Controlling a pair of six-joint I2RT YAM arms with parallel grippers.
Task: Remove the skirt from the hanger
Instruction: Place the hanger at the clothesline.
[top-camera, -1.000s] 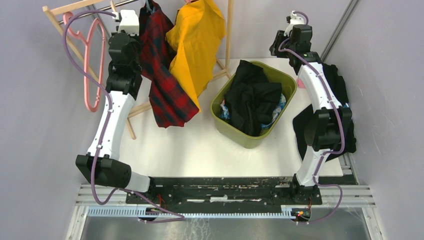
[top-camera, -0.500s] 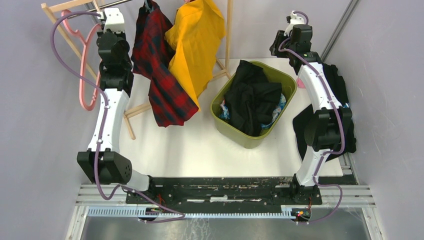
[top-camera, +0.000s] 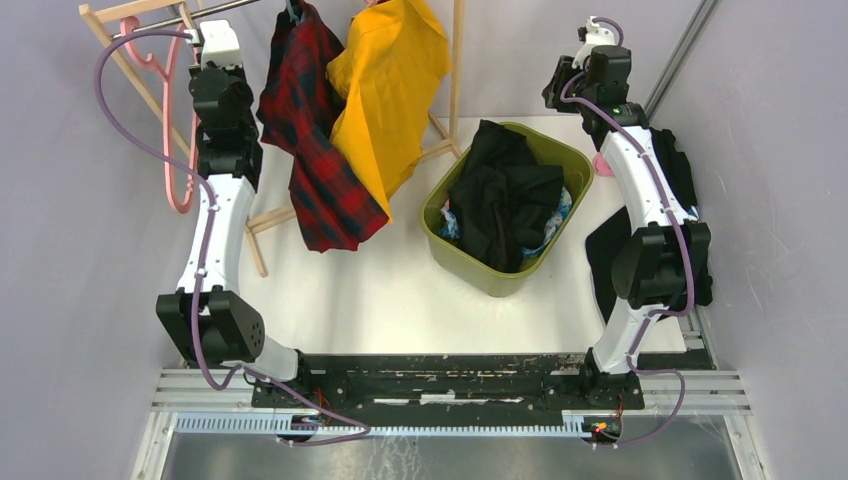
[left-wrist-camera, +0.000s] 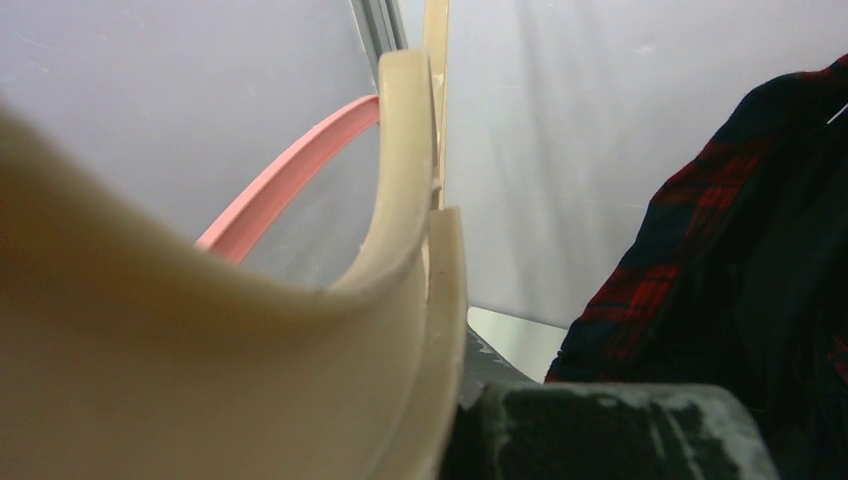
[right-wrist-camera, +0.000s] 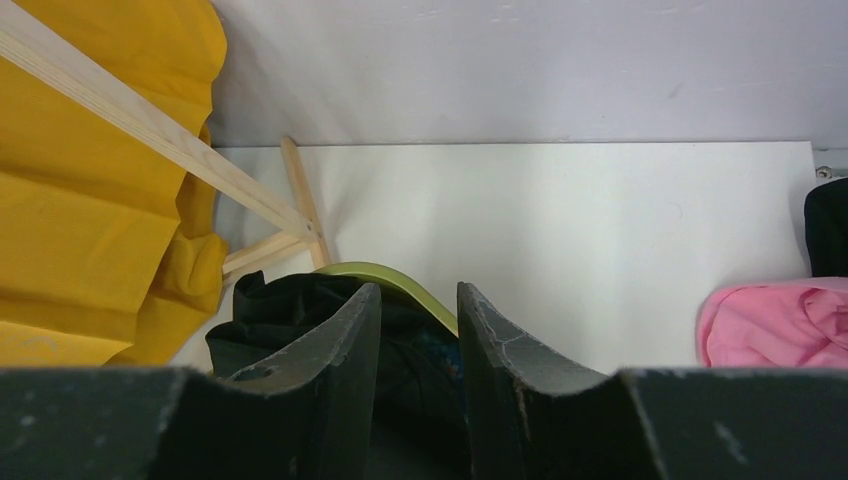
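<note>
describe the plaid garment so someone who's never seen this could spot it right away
Look to the wooden clothes rack at the far left of the white table, where two garments hang side by side. The plaid garment is the left one, next to the yellow garment; it alone is dark red and black check.

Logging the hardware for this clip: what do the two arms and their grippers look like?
The left arm and right arm match: white links between bulky black joints, each trailed by a looping purple cable. The right fingers are dark grey, scuffed and wedge-shaped. The left fingers are dark grey and scuffed too. No markings are legible.
</note>
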